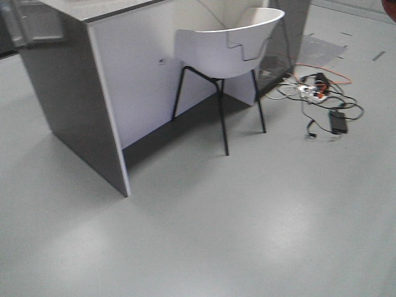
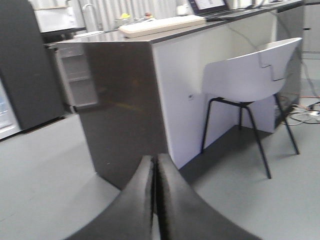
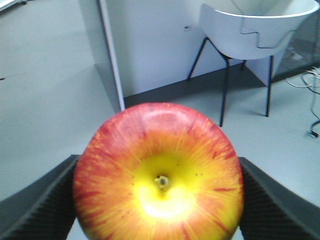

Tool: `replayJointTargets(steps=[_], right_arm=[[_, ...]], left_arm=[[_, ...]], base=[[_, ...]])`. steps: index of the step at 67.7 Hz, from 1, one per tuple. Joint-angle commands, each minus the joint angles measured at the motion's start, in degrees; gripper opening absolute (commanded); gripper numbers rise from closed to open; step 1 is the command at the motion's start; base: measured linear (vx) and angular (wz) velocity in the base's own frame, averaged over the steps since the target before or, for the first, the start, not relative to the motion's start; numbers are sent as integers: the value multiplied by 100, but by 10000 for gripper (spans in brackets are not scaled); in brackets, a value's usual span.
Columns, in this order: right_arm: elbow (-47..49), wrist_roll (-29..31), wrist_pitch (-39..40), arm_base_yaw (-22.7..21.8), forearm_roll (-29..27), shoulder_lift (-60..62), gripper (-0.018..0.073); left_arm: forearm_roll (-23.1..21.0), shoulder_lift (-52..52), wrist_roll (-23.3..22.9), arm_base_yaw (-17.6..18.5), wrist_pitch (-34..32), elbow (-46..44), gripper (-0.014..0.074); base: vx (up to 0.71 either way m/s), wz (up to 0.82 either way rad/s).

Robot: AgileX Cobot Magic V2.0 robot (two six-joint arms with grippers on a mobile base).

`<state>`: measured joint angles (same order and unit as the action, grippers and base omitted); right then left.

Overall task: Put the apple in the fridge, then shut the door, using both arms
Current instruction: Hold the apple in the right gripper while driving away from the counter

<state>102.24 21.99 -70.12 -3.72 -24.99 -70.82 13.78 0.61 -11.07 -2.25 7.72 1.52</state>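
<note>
1. Squarely between the right gripper's (image 3: 157, 200) two dark ribbed fingers (image 3: 40, 205) sits the apple (image 3: 160, 170). It is clamped on both flanks and fills the lower half of the right wrist view.
2. The apple is red with a yellow heart, and its stem dimple faces the camera. It is held above the grey floor (image 3: 45, 90), touching nothing but the pads.
3. The left gripper's (image 2: 155, 159) fingers (image 2: 135, 200) are pressed together with only a thin seam between them, and they hold nothing.
4. Ahead of the left gripper stands a counter (image 2: 120, 100) with a dark glossy end panel and a white long side. A pale keyboard (image 2: 160, 24) and a laptop (image 2: 210, 6) lie on its top.
5. A white shell chair (image 2: 250, 75) on thin black legs is tucked against the counter's white side.
6. Past the counter's left edge, blurred, is what looks like the door (image 2: 77, 75), showing a white face with clear bins. A dark grey cabinet (image 2: 22, 60) stands left of it.
7. In the front view, a tangle of cables (image 1: 315, 90) and a power strip lie on the floor right of the chair.
</note>
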Motion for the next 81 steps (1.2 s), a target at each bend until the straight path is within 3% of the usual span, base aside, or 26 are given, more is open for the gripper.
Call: replayJointTargets(steps=[1, 81], right_arm=[[157, 37, 429, -19, -157, 103, 91], [157, 37, 429, -19, -157, 103, 91]], left_arm=[[-26, 97, -9, 15, -385, 78, -8], [-26, 97, -9, 15, -385, 78, -8]], base=[[-5, 45], [-1, 40]])
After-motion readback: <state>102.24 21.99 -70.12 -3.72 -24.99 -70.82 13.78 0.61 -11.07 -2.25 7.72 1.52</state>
